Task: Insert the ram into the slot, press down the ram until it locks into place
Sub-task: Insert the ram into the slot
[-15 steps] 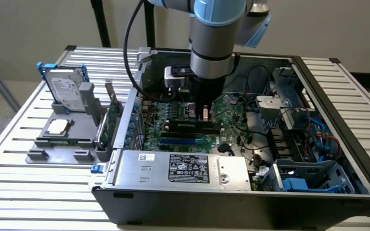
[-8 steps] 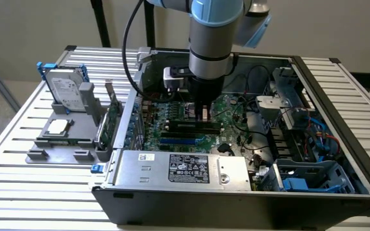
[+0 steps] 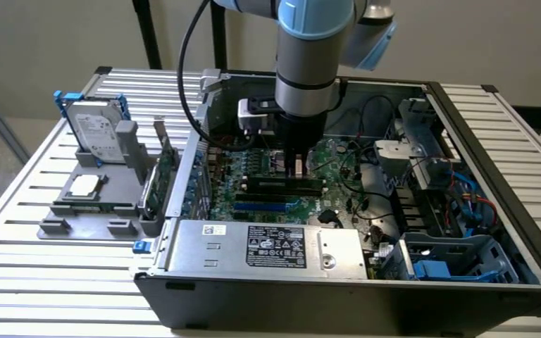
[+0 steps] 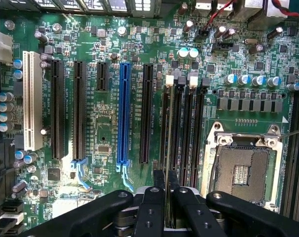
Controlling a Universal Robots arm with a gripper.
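Clamping the ram (image 4: 168, 138), pincer (image 4: 166, 174) hides its end.

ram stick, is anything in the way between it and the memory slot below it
Nothing visible. The gripper is shut on the ram stick, which runs edge-on along a black memory slot with no cable or part between them. Whether it already touches the slot is unclear.

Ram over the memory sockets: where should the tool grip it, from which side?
Pinch the ram by its two flat faces, mid-length at the upper edge, from straight above: it stands on edge along the slot, with sockets close alongside. The tool is shut on it.
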